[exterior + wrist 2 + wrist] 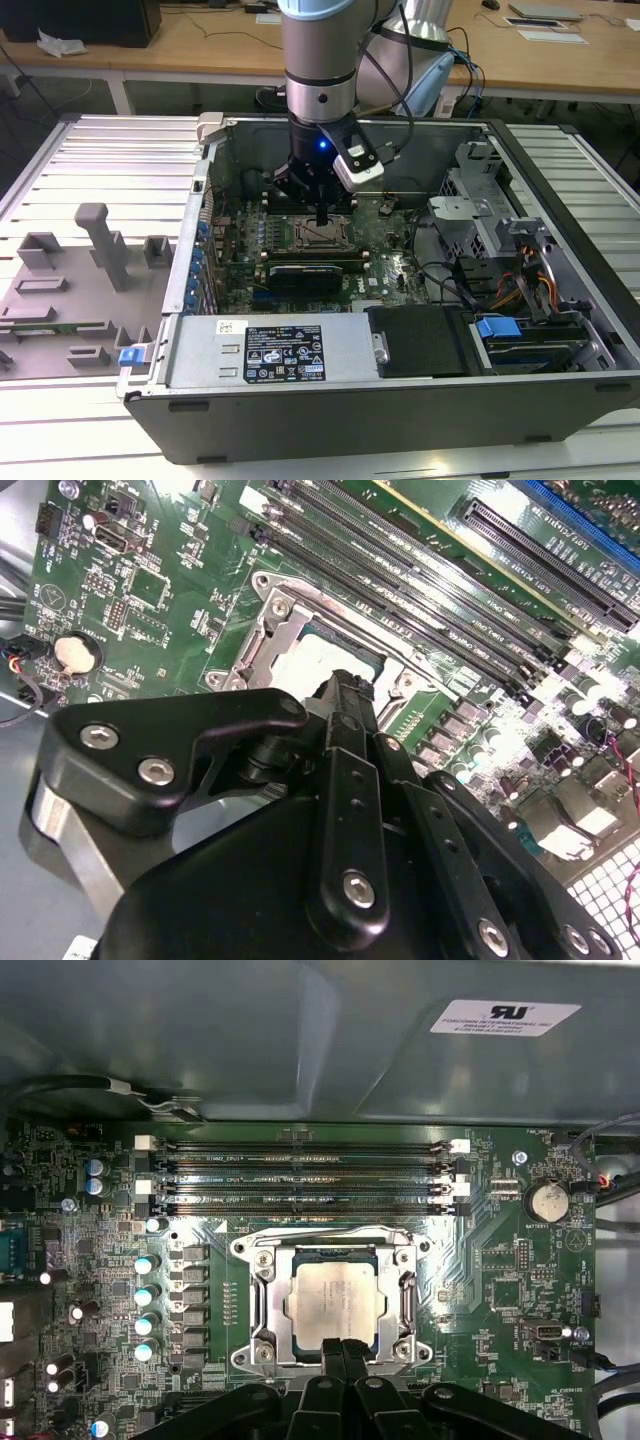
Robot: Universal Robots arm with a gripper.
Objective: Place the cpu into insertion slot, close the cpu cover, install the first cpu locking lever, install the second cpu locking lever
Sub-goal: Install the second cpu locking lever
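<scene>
Inside the open computer case [560,395], the green motherboard [500,1260] carries the insertion slot [262,1305] (beside the memory slots [300,1175]). The cpu [335,1300] sits in it, cover [411,1305] down. The gripper [343,1345], fingers together and empty, hovers at its edge.

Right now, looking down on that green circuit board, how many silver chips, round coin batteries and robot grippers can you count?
Silver chip: 1
Coin battery: 1
Gripper: 1
Total: 3
</scene>
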